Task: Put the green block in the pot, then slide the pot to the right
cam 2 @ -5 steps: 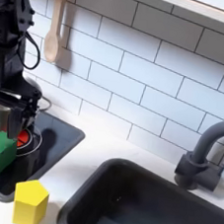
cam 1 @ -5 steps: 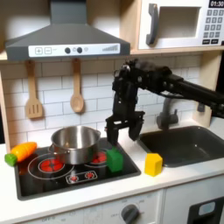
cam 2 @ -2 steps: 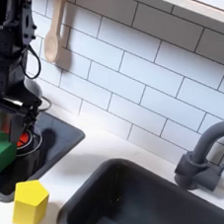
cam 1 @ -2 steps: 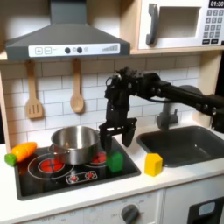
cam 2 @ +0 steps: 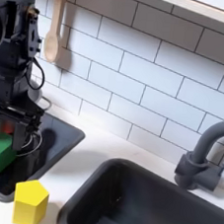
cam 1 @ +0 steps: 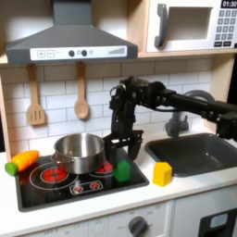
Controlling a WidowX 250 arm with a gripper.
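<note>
One little green block (cam 1: 122, 170) sits on the stovetop (cam 1: 56, 190) beside the pot (cam 1: 80, 152). Looks light and rigid (easy pinch across flat sides). The gripper (cam 1: 122, 146) hangs spread open right above it.

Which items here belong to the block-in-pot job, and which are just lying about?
Belonging to the job:
- green block, on the stove beside the pot
- pot, on the stove
- gripper, open, above the green block

Just lying about:
- yellow block on the counter
- toy carrot
- wooden spoon and spatula on the wall
</note>
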